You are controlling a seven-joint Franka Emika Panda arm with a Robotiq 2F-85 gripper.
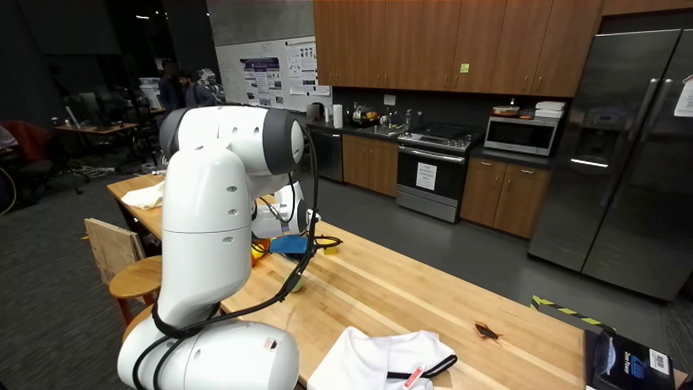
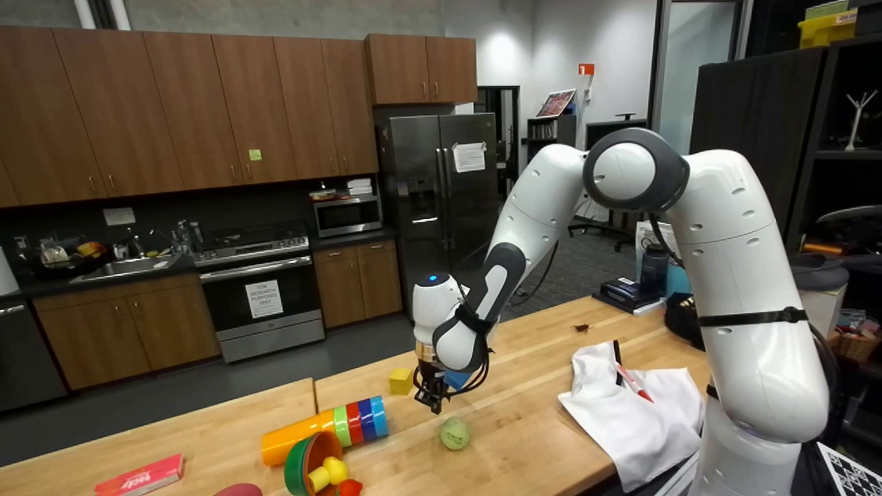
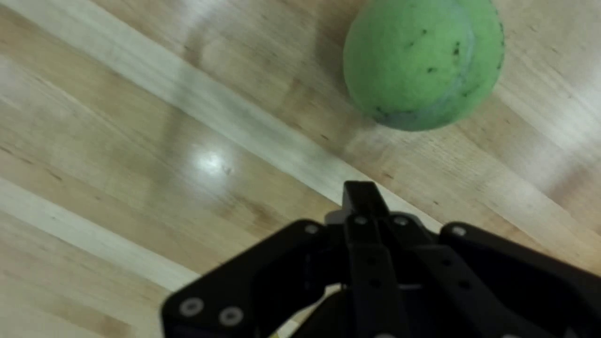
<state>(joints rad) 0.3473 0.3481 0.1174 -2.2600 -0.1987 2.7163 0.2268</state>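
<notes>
Wrist view shows the Robotiq gripper [image 3: 362,190] pinched together, empty, near but apart from the tennis ball [image 3: 425,63], which lies ungrasped on the butcher-block tabletop [image 3: 112,155].

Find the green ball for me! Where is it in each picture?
In an exterior view: lower half, left of the middle; the green ball is partly hidden behind a black cable.
In an exterior view: the green ball is near the bottom, just right of the middle.
In the wrist view: the green ball is at the top, right of the middle, partly cut off.
Shared landmark: the wooden table, seen in all three.
</notes>
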